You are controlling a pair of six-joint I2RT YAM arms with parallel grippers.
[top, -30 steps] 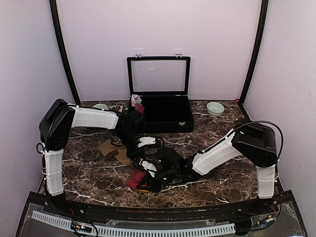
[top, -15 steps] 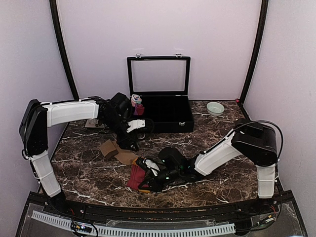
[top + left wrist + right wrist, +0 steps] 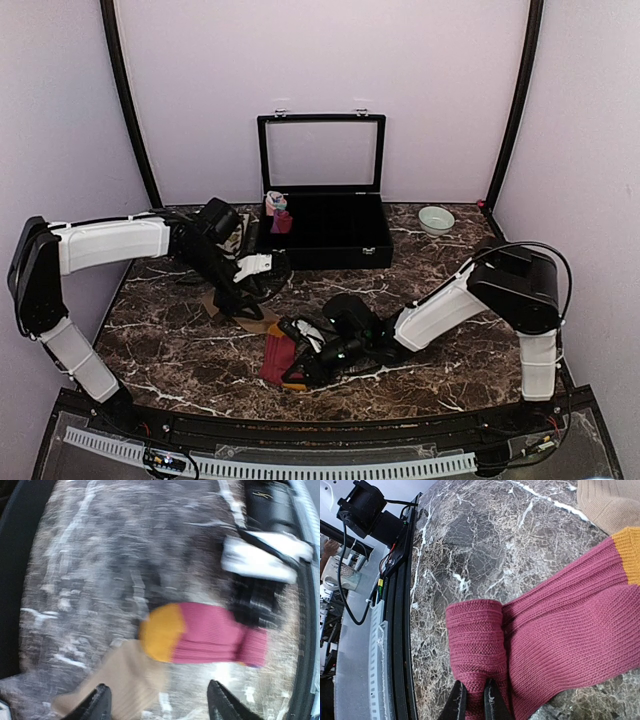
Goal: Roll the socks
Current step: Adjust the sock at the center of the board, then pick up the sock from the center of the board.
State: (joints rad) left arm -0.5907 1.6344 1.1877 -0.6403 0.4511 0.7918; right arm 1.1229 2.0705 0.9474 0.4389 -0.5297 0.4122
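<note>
On dark marble tabletop [image 3: 470, 555]: ribbed red-maroon sock with orange toe [image 3: 560, 645], first turn rolled, right gripper [image 3: 472, 700] clamped on it; flat tan-brown knit sock [image 3: 125, 680] lies unrolled; left gripper [image 3: 157, 702] apart, empty.

Left wrist view is blurred all over: red sock [image 3: 210, 640] and tan sock [image 3: 117, 680] are soft blobs, and the left gripper [image 3: 159, 707] is clipped by the bottom edge. Right wrist: red sock runs off the right edge, tan sock is just a corner, right gripper [image 3: 472, 700] shows tips only. Top view: right gripper covers part of red sock, left arm [image 3: 110, 243] overlaps tan sock. Bits [image 3: 277, 213] in box [image 3: 330, 262] too small to identify.
</note>
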